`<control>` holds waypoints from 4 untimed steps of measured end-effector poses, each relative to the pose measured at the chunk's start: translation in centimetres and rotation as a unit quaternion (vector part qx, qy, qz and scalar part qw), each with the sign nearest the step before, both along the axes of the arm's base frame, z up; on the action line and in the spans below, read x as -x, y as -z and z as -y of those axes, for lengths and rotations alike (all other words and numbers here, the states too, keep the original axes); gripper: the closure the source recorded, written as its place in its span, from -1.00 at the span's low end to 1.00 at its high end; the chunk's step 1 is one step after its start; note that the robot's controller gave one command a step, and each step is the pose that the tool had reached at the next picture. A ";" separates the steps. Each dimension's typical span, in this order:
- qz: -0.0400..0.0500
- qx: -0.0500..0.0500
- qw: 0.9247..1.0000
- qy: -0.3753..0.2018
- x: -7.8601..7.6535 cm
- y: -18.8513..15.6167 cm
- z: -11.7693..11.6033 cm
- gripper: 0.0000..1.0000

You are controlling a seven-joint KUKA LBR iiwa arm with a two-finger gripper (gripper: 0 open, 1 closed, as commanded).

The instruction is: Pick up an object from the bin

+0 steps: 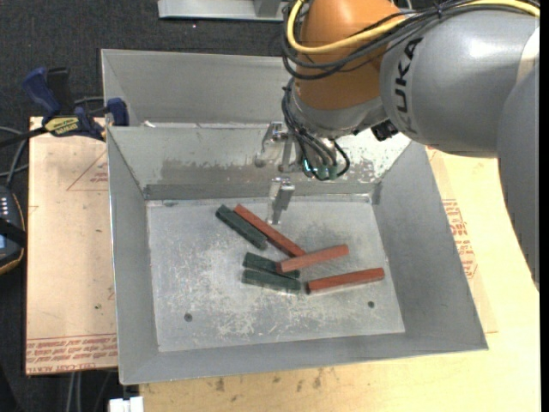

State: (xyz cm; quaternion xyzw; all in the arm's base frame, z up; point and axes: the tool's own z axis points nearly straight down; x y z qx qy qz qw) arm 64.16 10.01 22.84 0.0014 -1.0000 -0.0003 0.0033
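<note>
Arm (472, 67) comes in from the right, with its orange cover (343, 33) and looped cables high above the back wall of the grey metal bin (197, 316). Gripper (280, 202) points straight down, low over the rear middle of the bin floor. From where I stand I cannot tell whether it is spread or closed, and nothing can be seen held in it. Directly under its tip lies the middle of a long red-brown bar (273, 234), flat on the floor and running diagonally forward and to the right. I cannot tell whether the tip touches the bar or hangs just above it. Just left of the gripper, and alongside that bar, is a shorter dark green bar (242, 227) at much the same slant. In front of the gripper the far end of the long bar meets a small cluster: a second red-brown bar (315, 258) angling off right, a third red-brown bar (345, 280) nearer the front and farther right, and two dark green bars (270, 273) lying close together below and slightly left of the tip. Floor elsewhere is bare scuffed metal.
</note>
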 end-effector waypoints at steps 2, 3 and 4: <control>0.005 0.000 0.998 0.062 -0.1 5.0 1.0 -1.00; 0.004 0.000 0.993 0.117 0.3 6.9 2.5 -1.00; 0.004 0.000 0.989 0.149 0.4 9.1 1.8 -1.00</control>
